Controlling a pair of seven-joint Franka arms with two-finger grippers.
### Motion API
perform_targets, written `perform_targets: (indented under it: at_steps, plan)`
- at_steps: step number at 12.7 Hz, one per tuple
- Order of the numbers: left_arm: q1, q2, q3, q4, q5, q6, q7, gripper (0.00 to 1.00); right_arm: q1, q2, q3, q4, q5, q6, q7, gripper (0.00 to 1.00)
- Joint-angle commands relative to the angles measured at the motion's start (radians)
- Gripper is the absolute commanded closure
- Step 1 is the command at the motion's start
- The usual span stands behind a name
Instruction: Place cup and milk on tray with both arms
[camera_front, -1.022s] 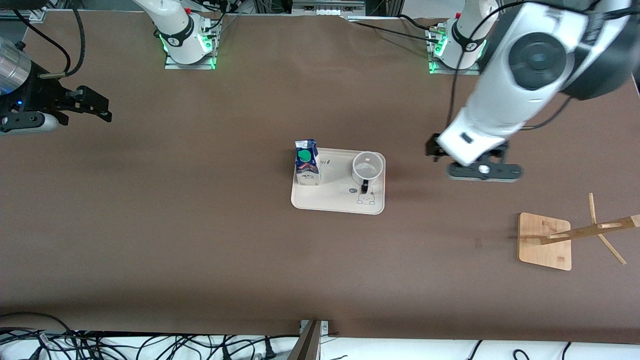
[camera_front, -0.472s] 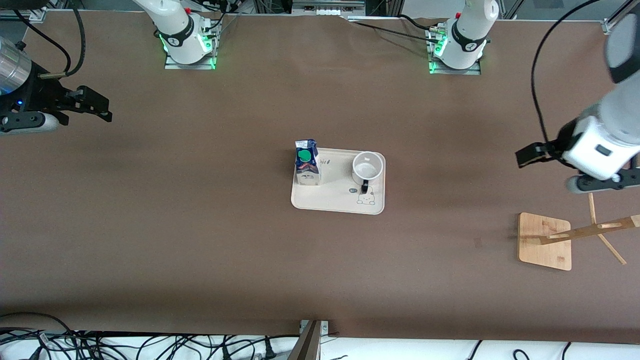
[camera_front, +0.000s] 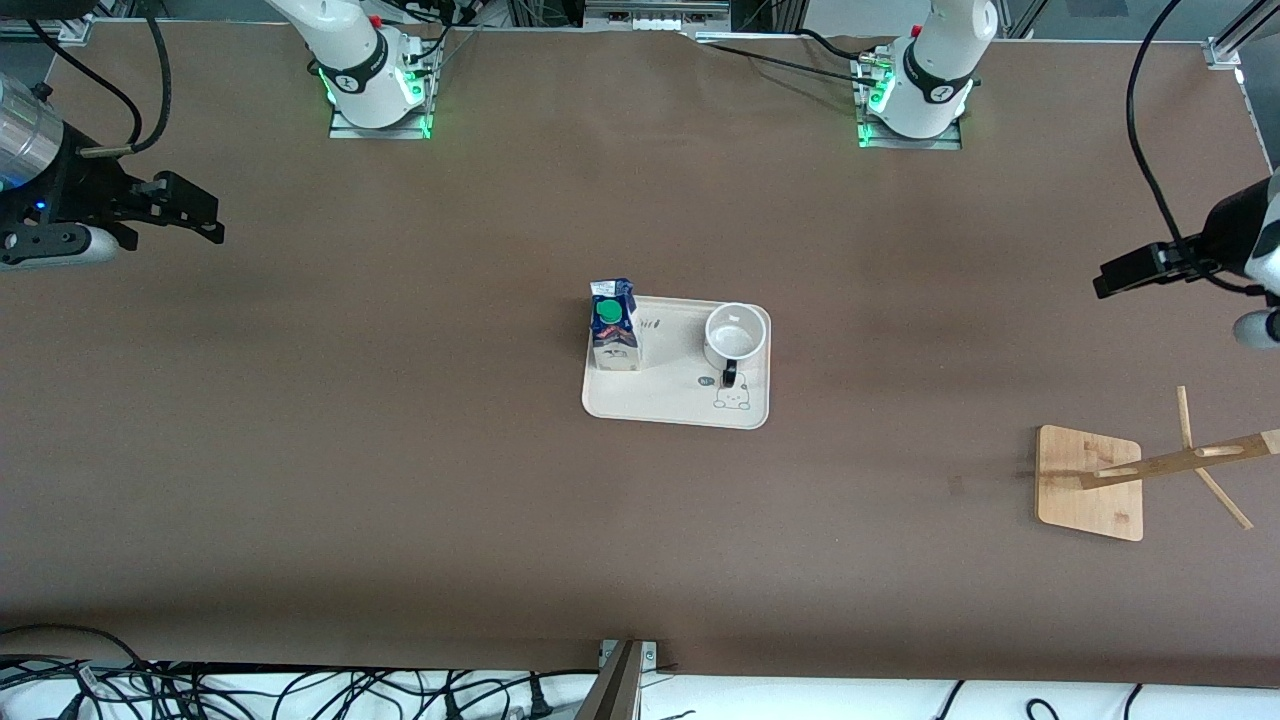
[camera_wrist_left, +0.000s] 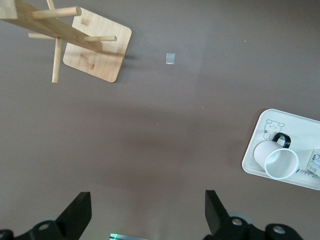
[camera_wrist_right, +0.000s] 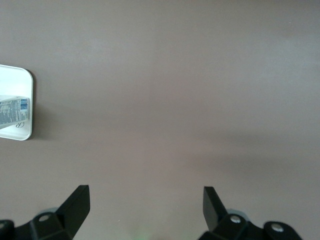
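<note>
The cream tray (camera_front: 676, 400) lies in the middle of the table. On it stand the milk (camera_front: 613, 325), at the end toward the right arm, and the white cup (camera_front: 733, 337), at the end toward the left arm, its black handle turned to the front camera. My left gripper (camera_front: 1150, 270) hangs open and empty over bare table at the left arm's end. The left wrist view shows the open left gripper (camera_wrist_left: 148, 210), the cup (camera_wrist_left: 276, 159) and the tray (camera_wrist_left: 300, 130). My right gripper (camera_front: 195, 212) waits open over the table's other end; the right wrist view shows the open right gripper (camera_wrist_right: 146, 205) and the tray's end (camera_wrist_right: 17, 80) with the milk (camera_wrist_right: 12, 111).
A wooden rack with pegs (camera_front: 1090, 485) stands toward the left arm's end, nearer to the front camera than the tray; the rack (camera_wrist_left: 100, 55) also shows in the left wrist view. A small pale mark (camera_wrist_left: 171, 58) lies on the brown cloth beside it. Cables run along the table's front edge.
The left arm has swung away from beside the tray out to its own end of the table. Cup, milk, tray and the right arm have not moved.
</note>
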Motion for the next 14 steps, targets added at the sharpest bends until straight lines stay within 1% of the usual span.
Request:
perform_targets:
  at_steps: [1,4,5,6,7,8,9,10,11,14]
  plan:
    - [0.009,-0.005,0.006,0.012,-0.005,-0.020,0.012,0.00,-0.011,0.000,0.009,0.013,-0.007,-0.015,0.006,0.00]
    - [0.037,0.002,0.006,0.007,-0.013,-0.019,0.022,0.00,-0.009,-0.001,0.010,0.013,-0.009,-0.015,0.006,0.00]
    - [0.020,-0.008,0.009,-0.002,-0.007,-0.014,0.022,0.00,-0.009,0.000,0.010,0.013,-0.009,-0.015,0.006,0.00]
    - [-0.018,-0.022,0.041,-0.007,-0.005,-0.014,0.020,0.00,-0.009,0.000,0.010,0.013,-0.009,-0.014,0.006,0.00]
    - [-0.107,-0.028,0.141,-0.013,-0.015,-0.013,0.017,0.00,-0.009,-0.001,0.010,0.013,-0.010,-0.014,0.006,0.00]
    - [-0.219,-0.031,0.276,-0.013,-0.047,-0.014,0.017,0.00,-0.009,-0.001,0.010,0.013,-0.009,-0.014,0.006,0.00]
    - [-0.270,-0.032,0.379,-0.014,-0.114,-0.014,0.019,0.00,-0.009,-0.001,0.010,0.013,-0.010,-0.014,0.006,0.00]
    - [-0.267,-0.032,0.404,-0.019,-0.169,-0.013,0.023,0.00,-0.009,-0.001,0.010,0.015,-0.010,-0.014,0.006,0.00]
    - [-0.263,-0.038,0.408,-0.034,-0.179,-0.013,0.040,0.00,-0.009,-0.001,0.010,0.015,-0.010,-0.014,0.006,0.00]
    - [-0.244,-0.041,0.409,-0.046,-0.177,0.021,0.268,0.00,-0.009,-0.001,0.010,0.015,-0.010,-0.009,0.006,0.00]
